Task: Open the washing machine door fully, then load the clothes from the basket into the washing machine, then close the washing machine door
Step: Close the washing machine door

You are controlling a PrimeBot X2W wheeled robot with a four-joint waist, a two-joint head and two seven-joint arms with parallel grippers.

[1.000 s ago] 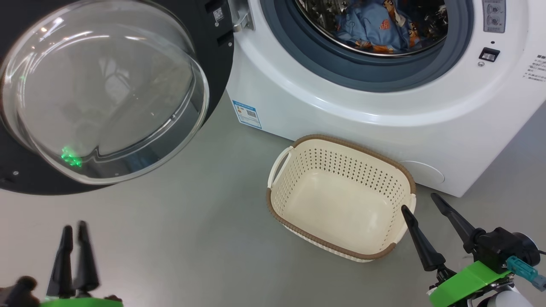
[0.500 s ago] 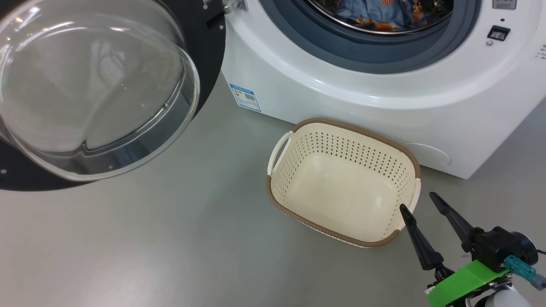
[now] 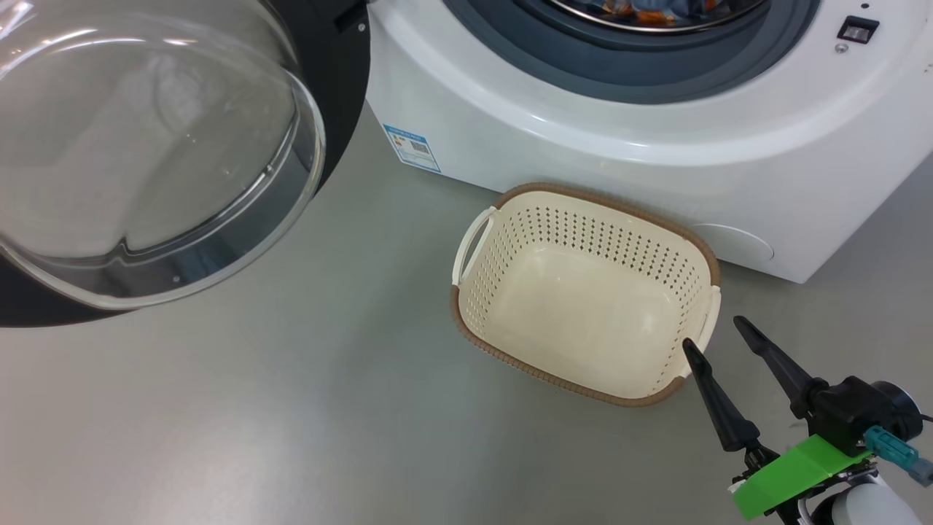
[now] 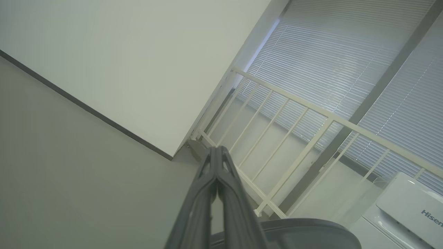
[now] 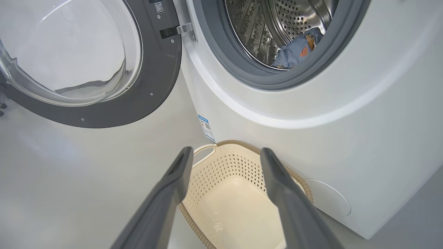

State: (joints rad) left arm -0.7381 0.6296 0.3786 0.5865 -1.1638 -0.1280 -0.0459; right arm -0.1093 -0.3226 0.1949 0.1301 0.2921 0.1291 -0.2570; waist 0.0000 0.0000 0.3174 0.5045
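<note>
One washer (image 3: 583,138), a white box with a curved glossy front, fills the upper right of the head view. Its single door (image 3: 146,146) hangs wide open at the upper left, a clear bulging glass bowl set in a black rim. In the right wrist view the perforated steel drum (image 5: 263,31) sits inside a grey rubber gasket (image 5: 221,58). The clothes (image 5: 294,52) lie in it as one crumpled light-blue bundle with orange-brown prints; how many pieces there are cannot be told. One cream plastic basket (image 3: 583,233) stands on the grey floor (image 3: 291,401) just in front of the washer, at centre right of the head view. It is a rounded rectangle with hole-dotted walls, a brown woven-look rim and two white handles (image 3: 472,237), and its smooth bottom shows in full. One blue label (image 3: 412,147) and one round filter cover (image 3: 736,244) mark the washer's lower front. The right gripper (image 3: 712,332), at the lower right beside the basket's near corner, has two dark tapered fingers; its jaws stand wide apart and hold nothing. The left gripper (image 4: 217,149), at the bottom middle of the left wrist view, has its jaws pressed together on nothing. It points toward a white railing (image 4: 294,114) and slatted blinds (image 4: 328,52).
</note>
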